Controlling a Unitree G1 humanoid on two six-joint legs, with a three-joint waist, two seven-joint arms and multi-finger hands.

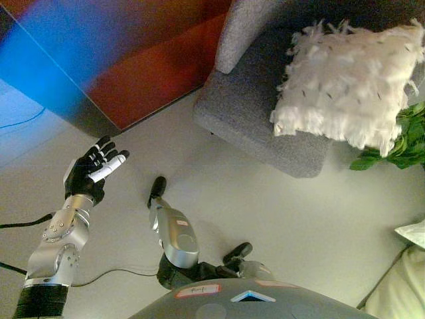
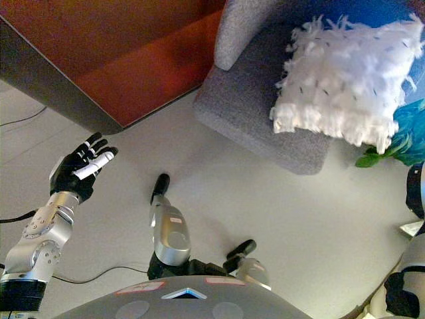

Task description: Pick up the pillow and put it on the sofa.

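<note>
A white fluffy pillow [image 1: 348,83] lies on the seat of the grey sofa [image 1: 255,113] at the upper right, and its lower corner hangs over the seat's front edge. My left hand [image 1: 93,169] is open, fingers straight, held over the floor at the left, far from the pillow and holding nothing. Only part of my right arm [image 2: 415,193] shows, at the right edge of the right eye view; its hand is out of view.
A red-brown cabinet [image 1: 146,66] with a grey edge stands at the upper left beside the sofa. Green plant leaves [image 1: 398,146] sit right of the sofa, under the pillow's corner. A pale cushion [image 1: 405,292] and a white object [image 1: 413,232] lie at the lower right.
</note>
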